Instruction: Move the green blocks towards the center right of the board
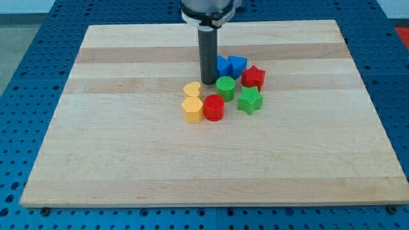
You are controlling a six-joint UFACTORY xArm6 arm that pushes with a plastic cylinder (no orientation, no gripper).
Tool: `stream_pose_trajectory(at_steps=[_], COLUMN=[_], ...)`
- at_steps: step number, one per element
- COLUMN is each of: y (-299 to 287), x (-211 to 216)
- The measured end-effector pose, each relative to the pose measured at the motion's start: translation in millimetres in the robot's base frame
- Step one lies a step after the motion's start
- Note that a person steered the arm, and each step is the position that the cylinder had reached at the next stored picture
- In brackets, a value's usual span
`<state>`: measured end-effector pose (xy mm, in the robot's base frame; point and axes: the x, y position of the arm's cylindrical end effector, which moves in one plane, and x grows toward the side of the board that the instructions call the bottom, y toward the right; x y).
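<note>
- Nearest the view's bottom, a red plastic cylinder block (214, 107) sits just beside a yellow plastic hexagon block (192, 109) on the pale wooden worktop (128, 166); a yellow heart-like block (192, 89) lies just behind the hexagon.
- To the view's right of the red cylinder stands the green plastic star block (250, 100) — one of the two task pieces, close to the board's middle.
- A step farther back, the green plastic cylinder block (225, 86) rests between the red cylinder and the blue pieces, just to the upper left of the green star.
- My tip (209, 82) — the lower end of a straight dark rod — is planted just to the view's left of the green cylinder, near touching; the rod carries no hand, so nothing spreads or pinches.
- The relation that counts: both green blocks lie to the view's right of my tip, so a rightward push looks set to drive them toward the centre right.
- Farther back, a red plastic star block (254, 77) stands right of the green cylinder, likely in the way.
- Farthest, two blue plastic blocks (231, 64) huddle behind, shapes unclear.
</note>
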<state>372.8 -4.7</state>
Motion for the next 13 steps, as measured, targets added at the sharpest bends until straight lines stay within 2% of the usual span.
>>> stream_pose_trajectory(at_steps=[3, 11, 13], y=[11.4, 5.9, 57.0], x=[-2.0, 69.2, 69.1])
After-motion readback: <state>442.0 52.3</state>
